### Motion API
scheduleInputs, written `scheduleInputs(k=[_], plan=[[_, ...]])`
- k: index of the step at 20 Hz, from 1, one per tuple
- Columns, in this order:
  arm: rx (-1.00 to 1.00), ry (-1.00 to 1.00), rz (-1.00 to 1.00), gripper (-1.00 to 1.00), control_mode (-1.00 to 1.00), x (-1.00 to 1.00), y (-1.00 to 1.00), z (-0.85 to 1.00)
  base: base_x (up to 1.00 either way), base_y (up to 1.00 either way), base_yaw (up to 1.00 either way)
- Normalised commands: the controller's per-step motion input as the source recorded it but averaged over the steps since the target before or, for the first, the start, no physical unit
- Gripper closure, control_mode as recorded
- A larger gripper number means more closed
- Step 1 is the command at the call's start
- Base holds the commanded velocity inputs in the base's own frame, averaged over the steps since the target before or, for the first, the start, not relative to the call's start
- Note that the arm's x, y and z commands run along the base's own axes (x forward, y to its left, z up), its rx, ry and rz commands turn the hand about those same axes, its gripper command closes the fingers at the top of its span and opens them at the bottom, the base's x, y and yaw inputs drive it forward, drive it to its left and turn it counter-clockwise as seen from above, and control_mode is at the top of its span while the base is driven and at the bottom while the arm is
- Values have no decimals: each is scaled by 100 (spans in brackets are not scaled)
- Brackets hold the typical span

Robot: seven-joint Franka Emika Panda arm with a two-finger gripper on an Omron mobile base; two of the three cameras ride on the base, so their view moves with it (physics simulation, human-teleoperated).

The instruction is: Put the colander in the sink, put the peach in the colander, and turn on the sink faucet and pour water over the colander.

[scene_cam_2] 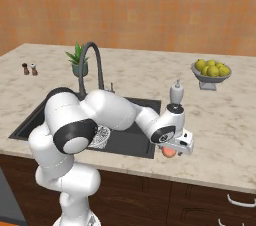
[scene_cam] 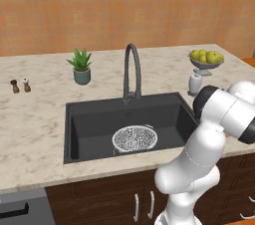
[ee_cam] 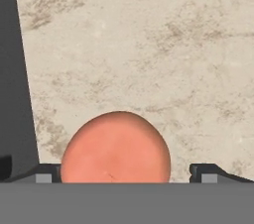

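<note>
A: Start big. Where does everything sit?

B: The tabletop (scene_cam: 35,119) is pale marble, and the black sink (scene_cam: 79,124) is sunk into its middle. The colander (scene_cam: 134,138) already lies in the sink, at the near side. The faucet (scene_cam: 131,72) arches over the far rim. Far right stands a bowl of lemons (scene_cam: 206,57), with a soap bottle (scene_cam: 194,82) just beside the sink's right far corner.

A: And the peach?

B: The peach (ee_cam: 116,147) rests on the tabletop right of the sink, close to the near edge. In the right base view it peeks out orange under the hand.

A: The pincer?

B: The pincer (ee_cam: 124,172) hangs right over the peach, jaws spread wide, one tip on either side, holding nothing yet.

A: How will the fruit handle?

B: I'd judge it light, round and smooth, so it may roll or squirt out of a lopsided pinch. It probably bruises too. Best to close across its widest middle, gently.

A: Room to move?

B: The sink's right rim lies just left of the peach, and the tabletop's near edge is close. Above, the way left toward the colander looks open; the soap bottle stands farther back.
</note>
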Motion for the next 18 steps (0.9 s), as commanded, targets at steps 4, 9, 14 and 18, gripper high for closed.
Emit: scheduleInputs(k=[4, 9, 14, 18], plan=[[0, 0, 0, -100, -100, 0, 0, -4, 0, 0, 0], [0, 0, 0, -100, -100, 0, 0, 0, 0, 0, 0], [0, 0, 0, 100, -100, 0, 0, 0, 0, 0, 0], [0, 0, 0, 100, -100, 0, 0, 0, 0, 0, 0]])
